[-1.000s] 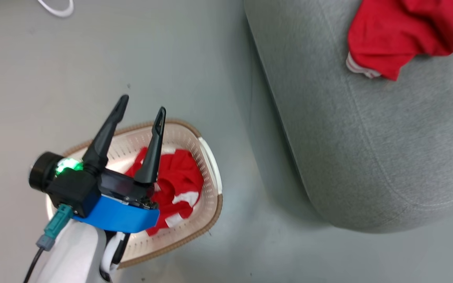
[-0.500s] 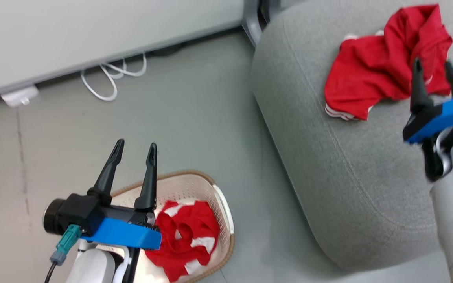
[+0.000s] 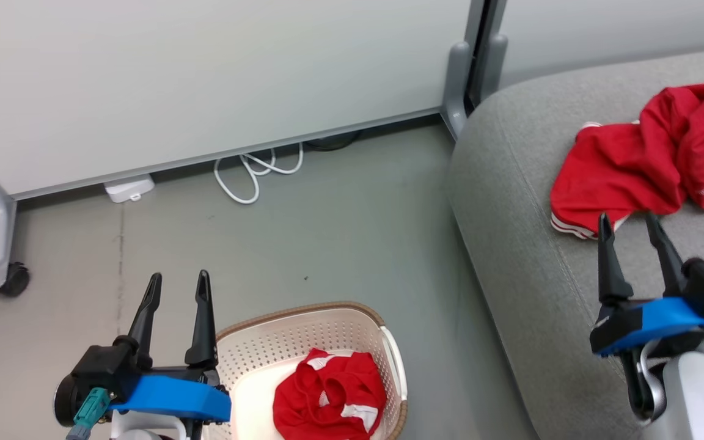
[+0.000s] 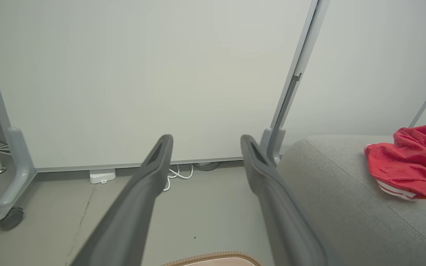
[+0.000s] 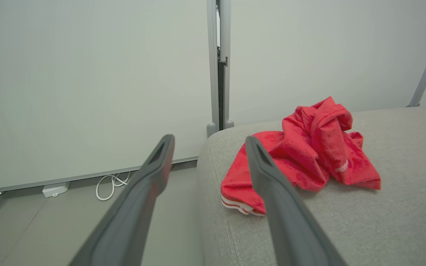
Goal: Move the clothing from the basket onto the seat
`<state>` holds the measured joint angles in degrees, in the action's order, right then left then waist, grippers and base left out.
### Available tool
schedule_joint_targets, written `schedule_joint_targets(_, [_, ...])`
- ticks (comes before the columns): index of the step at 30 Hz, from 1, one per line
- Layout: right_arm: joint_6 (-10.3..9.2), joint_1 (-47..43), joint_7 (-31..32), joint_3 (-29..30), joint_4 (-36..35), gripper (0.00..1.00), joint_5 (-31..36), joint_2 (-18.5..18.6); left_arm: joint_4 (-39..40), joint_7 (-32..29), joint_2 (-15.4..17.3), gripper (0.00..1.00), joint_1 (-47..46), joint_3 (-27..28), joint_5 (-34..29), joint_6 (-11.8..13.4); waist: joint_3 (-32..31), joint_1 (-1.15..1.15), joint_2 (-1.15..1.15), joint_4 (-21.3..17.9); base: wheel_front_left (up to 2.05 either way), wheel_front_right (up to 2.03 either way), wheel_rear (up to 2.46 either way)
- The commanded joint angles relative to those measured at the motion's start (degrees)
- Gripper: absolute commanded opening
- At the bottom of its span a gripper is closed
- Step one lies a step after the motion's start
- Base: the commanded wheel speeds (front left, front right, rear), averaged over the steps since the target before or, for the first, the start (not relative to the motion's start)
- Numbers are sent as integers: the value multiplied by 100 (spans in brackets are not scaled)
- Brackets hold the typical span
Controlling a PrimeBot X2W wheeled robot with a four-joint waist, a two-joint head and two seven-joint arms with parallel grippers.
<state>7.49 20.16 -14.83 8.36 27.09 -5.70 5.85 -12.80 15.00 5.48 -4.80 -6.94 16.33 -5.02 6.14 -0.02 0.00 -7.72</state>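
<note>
Red garment (image 3: 327,397) crumpled in basket (image 3: 303,333), below and right of left gripper (image 3: 179,275); jaws apart, empty. Second garment (image 3: 639,165) on seat (image 3: 529,275), just beyond right gripper (image 3: 626,216); jaws apart, empty. White cable (image 3: 254,177), wall panel (image 3: 205,79), caster (image 3: 13,278) farther ahead of left jaws. Since earlier frame: head camera tilted up; both garments unmoved.

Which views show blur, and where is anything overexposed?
Head view: sharp, evenly lit, but the basket interior is partly blown out white. Left wrist view: near fingers soft, panel behind crisp. Right wrist view: fingers likewise soft, red garment on the seat sharp.
</note>
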Motion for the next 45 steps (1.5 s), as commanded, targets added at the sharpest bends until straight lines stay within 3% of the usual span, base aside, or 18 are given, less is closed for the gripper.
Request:
schedule_joint_targets(1, [2,-390,80,23,-357,100,111,-117,-62,26,-22,100,95,110,-57,0,-181,2,0,211,0,0,0])
schedule_joint_targets(10, [2,-1379,630,-119,-1537,100,496,-292,-234,27,-71,100,343,408,-193,-63,-436,2,0,522,0,0,0])
schedule_joint_targets(16, [1,-1873,847,-261,-1926,100,267,-296,-337,27,-92,100,498,570,-287,-92,-560,2,0,708,0,0,0])
schedule_joint_targets(45, [2,-2059,882,-696,-1863,100,22,-299,-624,27,-161,100,506,744,-490,-215,-600,2,0,855,0,0,0])
